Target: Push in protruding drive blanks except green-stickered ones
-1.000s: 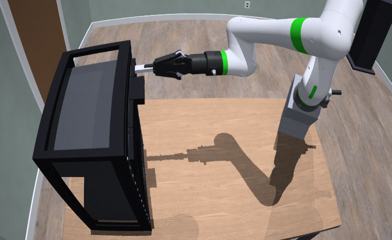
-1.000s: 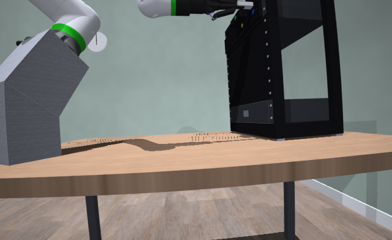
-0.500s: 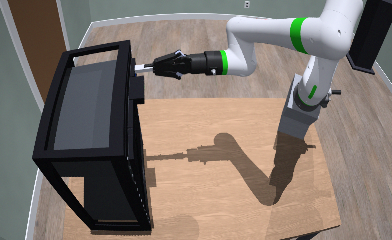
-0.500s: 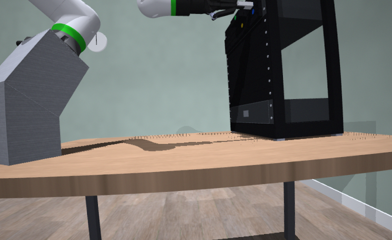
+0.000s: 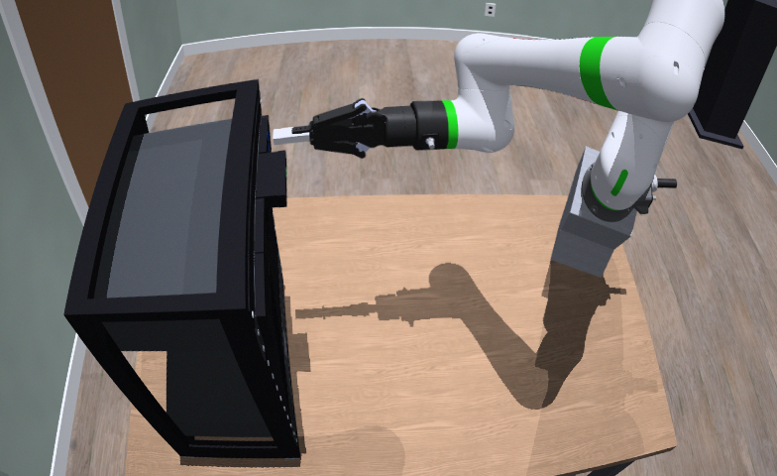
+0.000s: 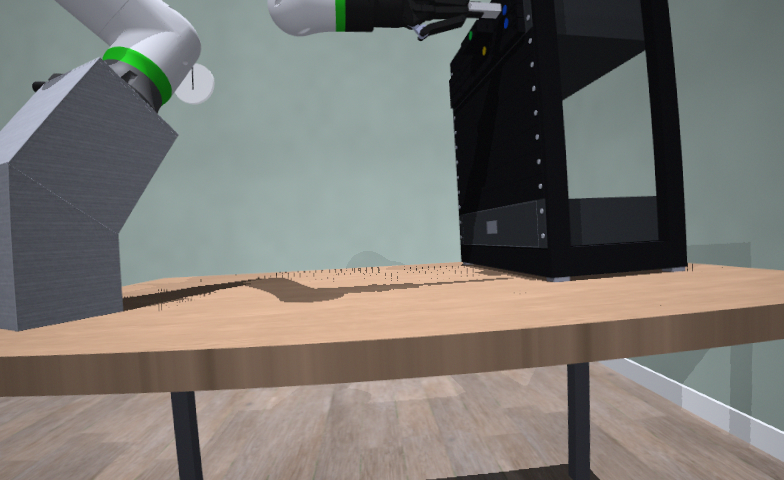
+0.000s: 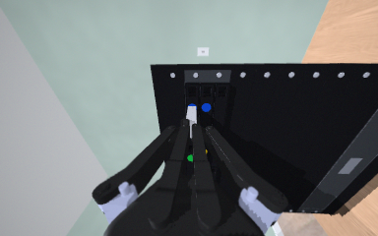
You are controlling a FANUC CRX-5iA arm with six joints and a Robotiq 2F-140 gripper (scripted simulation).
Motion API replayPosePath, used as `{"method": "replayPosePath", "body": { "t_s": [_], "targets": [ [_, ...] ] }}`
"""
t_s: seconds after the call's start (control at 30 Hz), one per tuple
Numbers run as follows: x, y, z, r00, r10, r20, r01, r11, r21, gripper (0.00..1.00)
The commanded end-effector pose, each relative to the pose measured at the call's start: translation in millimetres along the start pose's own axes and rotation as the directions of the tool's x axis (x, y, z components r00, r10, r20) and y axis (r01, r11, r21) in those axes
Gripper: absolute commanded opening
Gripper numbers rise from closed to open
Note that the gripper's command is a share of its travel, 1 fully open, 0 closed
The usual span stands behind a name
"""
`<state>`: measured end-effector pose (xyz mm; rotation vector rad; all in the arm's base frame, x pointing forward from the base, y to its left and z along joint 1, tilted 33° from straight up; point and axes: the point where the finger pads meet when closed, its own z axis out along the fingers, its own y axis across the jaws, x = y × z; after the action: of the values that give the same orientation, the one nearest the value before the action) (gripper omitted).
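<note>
The black rack [image 5: 163, 306] [image 6: 664, 118] [image 7: 299, 123] stands upright on the wooden table [image 5: 440, 353] [image 6: 384, 333], its front facing the arm. My gripper [image 5: 280, 135] [image 6: 491, 8] [image 7: 192, 112] is shut and empty. It is level, and its pale fingertips point at the top row of bays. There, two blanks carry blue stickers [image 7: 206, 107] [image 6: 505, 23]; the tips are at the left one [image 7: 192, 104]. I cannot tell whether they touch it. Just below, a block of blanks [image 5: 272, 177] [image 6: 464, 65] [image 7: 190, 158] sticks out of the front, one with a green sticker [image 6: 470, 35] and one with a yellow sticker [image 6: 483, 50].
The arm's grey base [image 5: 587, 235] [image 6: 45, 208] stands at the table's far side from the rack. A grey panel [image 6: 503, 224] [image 7: 353, 164] runs across the bottom of the rack's front. A dark box [image 5: 740, 64] stands behind the arm.
</note>
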<state>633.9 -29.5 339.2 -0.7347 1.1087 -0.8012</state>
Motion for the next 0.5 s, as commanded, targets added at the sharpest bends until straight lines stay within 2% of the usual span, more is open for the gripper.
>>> {"method": "replayPosePath", "body": {
  "t_s": [0.0, 0.27, 0.47],
  "targets": [
    [0.0, -0.1, -17.6, 1.000, 0.000, 0.000, 0.000, 1.000, 0.000, 0.00],
    [0.0, -0.1, -61.0, 1.000, 0.000, 0.000, 0.000, 1.000, 0.000, 0.00],
    [0.1, -0.2, -69.8, 1.000, 0.000, 0.000, 0.000, 1.000, 0.000, 0.00]
  ]
}}
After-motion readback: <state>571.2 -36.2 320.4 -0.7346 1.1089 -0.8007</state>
